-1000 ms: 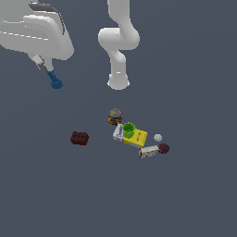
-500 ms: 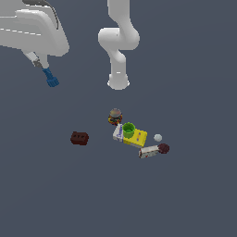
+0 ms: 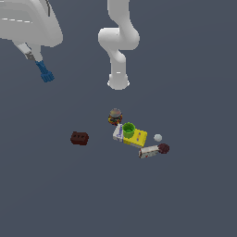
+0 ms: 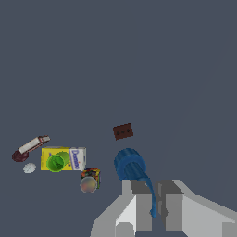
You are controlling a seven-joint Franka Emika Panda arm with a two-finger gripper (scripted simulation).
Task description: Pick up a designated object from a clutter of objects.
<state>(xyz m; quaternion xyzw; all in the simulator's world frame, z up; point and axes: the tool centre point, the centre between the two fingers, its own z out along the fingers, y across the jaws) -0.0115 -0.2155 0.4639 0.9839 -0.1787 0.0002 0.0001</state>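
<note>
Wrist view: blue piece (image 4: 132, 167) knob-end outward

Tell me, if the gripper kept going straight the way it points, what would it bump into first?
Probably just bare floor. The gripper holds the blue piece, which points down near the dark red brick, seemingly missing it, though depth is hard to judge.

Bright blue piece (image 3: 45, 73) in the pale grey-white gripper (image 4: 155, 203); counter (image 3: 185, 199) a flat dark slate grey. Box (image 3: 135, 136) yellow with a white, blue-lettered end, cup (image 3: 128, 129) green, brick (image 3: 79, 138) dark red. Ball (image 3: 158, 137) white, bar (image 3: 152, 150) white with a maroon end, jar (image 3: 115, 116) grey-topped with orange-and-dark sides.
</note>
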